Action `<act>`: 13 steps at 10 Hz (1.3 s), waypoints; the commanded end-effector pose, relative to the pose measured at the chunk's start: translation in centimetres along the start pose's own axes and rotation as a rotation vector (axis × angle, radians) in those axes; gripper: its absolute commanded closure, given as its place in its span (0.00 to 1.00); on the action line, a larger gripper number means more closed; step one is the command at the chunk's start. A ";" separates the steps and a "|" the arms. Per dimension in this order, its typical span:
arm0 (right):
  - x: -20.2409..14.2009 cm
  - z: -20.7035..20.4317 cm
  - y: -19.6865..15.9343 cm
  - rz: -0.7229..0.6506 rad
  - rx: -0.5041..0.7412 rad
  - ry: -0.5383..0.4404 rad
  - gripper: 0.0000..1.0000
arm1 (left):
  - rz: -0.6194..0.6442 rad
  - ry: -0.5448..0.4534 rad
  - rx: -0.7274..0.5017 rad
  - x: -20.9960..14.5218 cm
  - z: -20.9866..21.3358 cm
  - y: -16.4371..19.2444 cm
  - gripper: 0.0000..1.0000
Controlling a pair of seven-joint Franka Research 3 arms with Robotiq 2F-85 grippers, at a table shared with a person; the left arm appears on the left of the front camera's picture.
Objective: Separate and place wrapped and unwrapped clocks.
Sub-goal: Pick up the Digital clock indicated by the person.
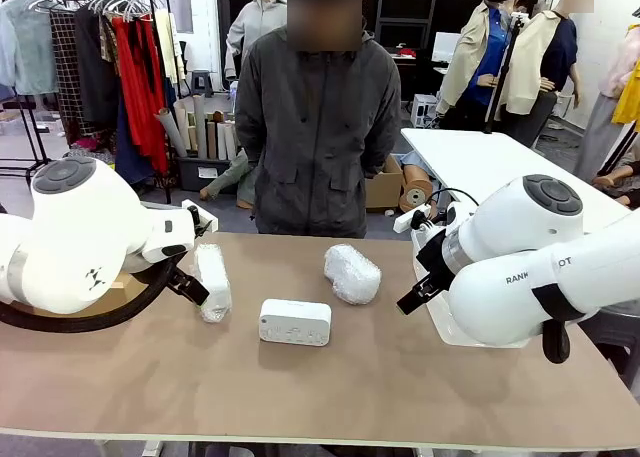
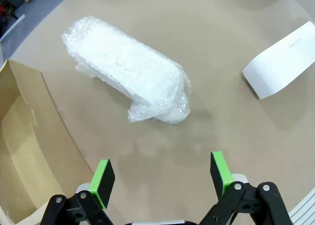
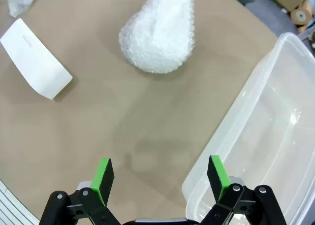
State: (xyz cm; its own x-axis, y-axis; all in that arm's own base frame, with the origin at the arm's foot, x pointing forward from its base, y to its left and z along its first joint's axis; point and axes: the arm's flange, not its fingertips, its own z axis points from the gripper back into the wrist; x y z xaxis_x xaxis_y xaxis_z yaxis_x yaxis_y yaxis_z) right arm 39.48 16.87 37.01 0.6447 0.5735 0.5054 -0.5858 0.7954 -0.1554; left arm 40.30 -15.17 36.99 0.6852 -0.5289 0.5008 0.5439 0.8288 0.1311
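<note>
Two bubble-wrapped clocks and one bare white clock lie on the brown table. One long wrapped clock (image 1: pixel 213 282) (image 2: pixel 129 70) rests at the left, just beyond my open left gripper (image 2: pixel 162 178), which hovers above the table short of it. The bare white clock (image 1: pixel 295 322) (image 2: pixel 281 58) (image 3: pixel 35 58) sits in the middle. The other wrapped clock (image 1: pixel 352 273) (image 3: pixel 160 38) lies right of centre, ahead of my open right gripper (image 3: pixel 161 178). Neither gripper touches anything.
A brown cardboard box (image 2: pixel 24 146) stands at the left beside my left arm. A clear plastic tub (image 3: pixel 266 131) stands at the right by my right gripper. A person (image 1: pixel 318 117) stands at the far side of the table.
</note>
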 end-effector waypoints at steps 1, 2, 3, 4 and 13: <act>0.0 0.0 0.0 0.000 0.000 0.000 0.00 | 0.000 0.000 0.000 0.0 0.0 0.0 0.00; 0.0 0.0 0.0 0.000 0.000 0.000 0.00 | 0.000 0.000 0.000 0.0 0.0 0.0 0.00; 0.0 0.0 0.0 0.000 0.000 0.000 0.00 | 0.000 0.000 0.000 0.0 0.0 0.0 0.00; 0.0 0.0 0.0 0.000 0.000 0.000 0.00 | 0.000 0.000 0.000 0.0 0.0 0.0 0.00; 0.0 0.0 0.0 0.000 0.000 0.000 0.00 | 0.000 0.000 0.000 0.0 0.0 0.0 0.00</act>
State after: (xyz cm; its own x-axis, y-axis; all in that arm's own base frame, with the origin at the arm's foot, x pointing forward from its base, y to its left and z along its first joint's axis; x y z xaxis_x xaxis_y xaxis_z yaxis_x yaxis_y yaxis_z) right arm 39.48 16.87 37.01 0.6447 0.5735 0.5054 -0.5858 0.7954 -0.1554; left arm 40.29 -15.17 36.99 0.6852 -0.5289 0.5008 0.5440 0.8288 0.1311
